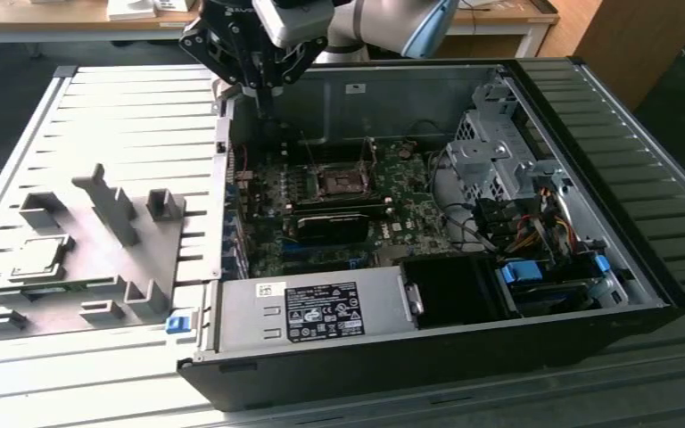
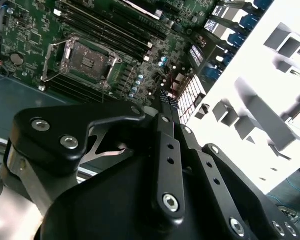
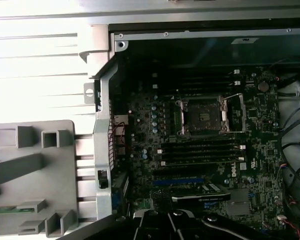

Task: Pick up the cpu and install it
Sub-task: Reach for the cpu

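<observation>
One arm reaches in from the far side in the exterior view, and its pincer (image 1: 264, 105) hangs above the far corner of the open computer case (image 1: 462, 357), on the exterior view's left. The fingers look drawn together into one thin dark stem, with nothing between them and nothing touched. Below it and to the exterior view's right lies the green motherboard (image 1: 405, 207), with the dark metal-framed socket (image 1: 342, 183) bare in its middle. The cpu (image 1: 36, 259) lies flat on the grey fixture (image 1: 86, 278), at that fixture's left side in the exterior view. It is well apart from the pincer and outside the case. The fixture rests on the ribbed pale surface (image 1: 117, 107) just beside the case, and a tall upright block (image 1: 111, 207) stands between the cpu and the case wall. A grey power supply (image 1: 307, 312) fills the near corner of the case.

In the second wrist view the black finger links converge to a meeting tip (image 2: 166, 98) that grips nothing. The socket (image 2: 87, 60) lies beyond it, apart from the tip, and the fixture's blocks (image 2: 255, 107) glare white at the side.

In the first wrist view the socket (image 3: 202, 116) sits with its frame raised. Memory slots (image 3: 200, 150) run just beside it, and the fixture (image 3: 65, 170) lies outside the case wall.
</observation>
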Tool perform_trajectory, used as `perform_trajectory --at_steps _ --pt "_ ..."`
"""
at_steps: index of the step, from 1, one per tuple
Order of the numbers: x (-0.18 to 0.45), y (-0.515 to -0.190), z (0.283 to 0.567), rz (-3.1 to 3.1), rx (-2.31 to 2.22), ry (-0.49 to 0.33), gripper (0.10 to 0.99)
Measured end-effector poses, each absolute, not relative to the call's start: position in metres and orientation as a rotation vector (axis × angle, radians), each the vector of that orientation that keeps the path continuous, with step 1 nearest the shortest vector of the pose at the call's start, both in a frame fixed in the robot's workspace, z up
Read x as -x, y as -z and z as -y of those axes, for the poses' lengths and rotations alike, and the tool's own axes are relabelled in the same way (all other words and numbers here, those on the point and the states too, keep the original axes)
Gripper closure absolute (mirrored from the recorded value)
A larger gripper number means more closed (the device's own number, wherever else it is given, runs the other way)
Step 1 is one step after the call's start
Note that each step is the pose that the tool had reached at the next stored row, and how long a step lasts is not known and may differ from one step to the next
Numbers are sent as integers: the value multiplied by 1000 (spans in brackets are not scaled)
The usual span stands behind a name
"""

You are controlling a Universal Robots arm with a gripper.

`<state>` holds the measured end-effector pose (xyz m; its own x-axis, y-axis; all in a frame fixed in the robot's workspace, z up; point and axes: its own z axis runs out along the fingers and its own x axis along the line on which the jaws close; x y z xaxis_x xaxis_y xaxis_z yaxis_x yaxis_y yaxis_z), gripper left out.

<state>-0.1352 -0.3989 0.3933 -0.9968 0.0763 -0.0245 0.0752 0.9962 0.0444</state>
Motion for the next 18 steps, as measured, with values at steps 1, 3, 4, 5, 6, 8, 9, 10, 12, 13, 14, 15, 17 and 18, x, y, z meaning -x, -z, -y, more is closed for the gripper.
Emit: perform_trajectory --at_steps 1,3,4,5,6,8,9,10,12,13,14,15,17,18 --pt "136 -393 399 -3113 -118 -68 980" --pt "139 -393 399 -3112 -118 -68 980" --pt "140 -393 399 -3113 -118 -68 980" --pt "141 -393 399 -3112 -118 -68 980" --pt "142 -393 399 -3112 -118 -68 980" --pt "144 -393 399 -3112 -118 -68 980" --pt "144 -393 399 -3112 -118 -68 980" --pt "145 -393 399 -3112 -118 -68 980" --pt "147 -393 399 -3112 -118 -68 980" --pt "148 -393 399 -3112 -118 -68 980" --pt "149 -393 399 -3112 -118 -68 980" --pt "149 -393 399 -3112 -118 -68 980" --pt "151 -393 399 -3113 -118 -68 980" --pt "152 -393 399 -3113 -118 -68 980"
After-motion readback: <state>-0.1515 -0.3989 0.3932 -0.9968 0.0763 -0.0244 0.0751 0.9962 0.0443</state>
